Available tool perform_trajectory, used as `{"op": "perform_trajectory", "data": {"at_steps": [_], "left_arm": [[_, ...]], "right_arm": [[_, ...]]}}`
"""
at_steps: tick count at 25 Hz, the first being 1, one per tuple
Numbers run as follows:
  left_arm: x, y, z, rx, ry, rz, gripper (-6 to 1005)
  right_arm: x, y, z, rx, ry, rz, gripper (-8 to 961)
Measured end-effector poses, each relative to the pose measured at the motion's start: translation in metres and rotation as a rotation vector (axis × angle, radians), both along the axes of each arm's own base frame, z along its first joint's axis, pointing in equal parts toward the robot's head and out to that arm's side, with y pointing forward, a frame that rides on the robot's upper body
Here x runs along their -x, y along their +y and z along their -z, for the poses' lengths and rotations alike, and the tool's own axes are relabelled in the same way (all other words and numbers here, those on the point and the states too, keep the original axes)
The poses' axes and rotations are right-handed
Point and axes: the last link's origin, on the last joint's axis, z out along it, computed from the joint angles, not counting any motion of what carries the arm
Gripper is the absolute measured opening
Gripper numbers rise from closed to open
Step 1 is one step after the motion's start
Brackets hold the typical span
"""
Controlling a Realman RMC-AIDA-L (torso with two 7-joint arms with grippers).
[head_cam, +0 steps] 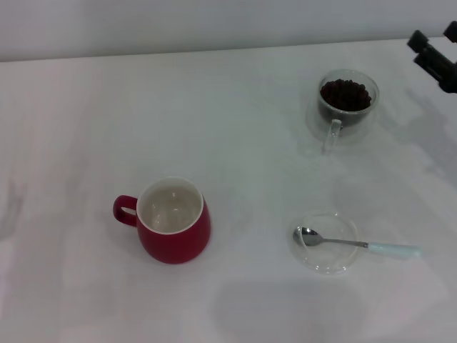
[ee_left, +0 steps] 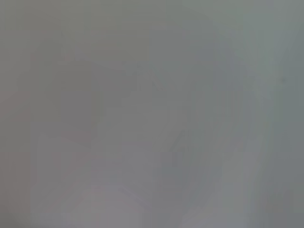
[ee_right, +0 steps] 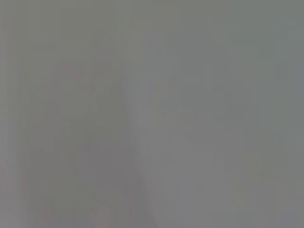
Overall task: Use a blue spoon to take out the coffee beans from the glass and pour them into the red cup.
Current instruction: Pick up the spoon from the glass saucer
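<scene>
Nearest on the white counter, a small teaspoon with a shiny metal bowl and pale blue handle lies across a shallow round clear glass dish, bowl inside and handle pointing right. Left of it, well apart, stands the rounded dark-red ceramic mug with a white inside, handle to the left. Farther back on the right, the clear double-walled glass mug holds dark roasted coffee beans. The right tool hangs at the far right edge, beyond and right of that mug, well apart from the teaspoon; its fingers are apart.
</scene>
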Motion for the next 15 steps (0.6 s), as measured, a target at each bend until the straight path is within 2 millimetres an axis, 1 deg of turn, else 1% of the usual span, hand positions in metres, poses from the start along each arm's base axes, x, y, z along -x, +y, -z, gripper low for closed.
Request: {"op": "perform_trajectory", "data": {"at_steps": [1, 2, 8, 12, 15], "left_arm": [[0.000, 0.006, -0.005, -0.015, 0.012, 0.008, 839], [0.000, 0.006, -0.005, -0.015, 0.012, 0.008, 839], [-0.007, 0.025, -0.025, -0.085, 0.075, 0.079, 836], [-0.011, 0.028, -0.031, -0.111, 0.086, 0.108, 835], [-0.008, 0.025, -0.034, -0.128, 0.079, 0.091, 834]], "right_arm": [[-0.004, -0.009, -0.003, 0.003, 0.028, 0.002, 868], [-0.004, -0.009, -0.003, 0.003, 0.028, 0.002, 868], [-0.020, -0.044, -0.006, 0.001, 0.066, 0.020, 868], [-0.027, -0.063, -0.003, 0.018, 0.131, 0.050, 868], [-0.029, -0.072, 0.006, 0.032, 0.153, 0.071, 868]]}}
